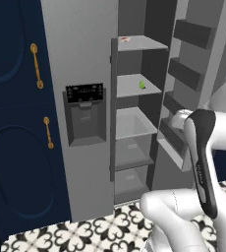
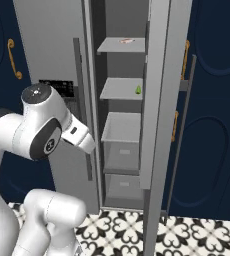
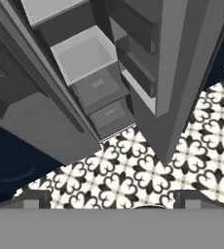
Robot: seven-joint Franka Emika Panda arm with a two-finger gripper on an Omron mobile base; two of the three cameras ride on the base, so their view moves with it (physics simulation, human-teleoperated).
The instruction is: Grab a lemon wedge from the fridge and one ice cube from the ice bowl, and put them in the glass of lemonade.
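Navy cabinets [image 1: 12,147] flank the fridge [image 1: 85,59], whose right door stands open over patterned floor tiles [image 3: 148,175]. On its second shelf [image 1: 134,87] lies the lemon wedge [image 1: 142,84], well apart from the hand; I cannot tell how far the hand is open.

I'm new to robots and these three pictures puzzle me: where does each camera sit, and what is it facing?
Left base view: behind the arm's left, facing the open fridge; white arm at lower right.
Right base view: behind its right, same fridge; arm at lower left.
Hand view: on the hand, tilted down at fridge drawers and patterned floor.
Both base views share the lemon wedge on a shelf.
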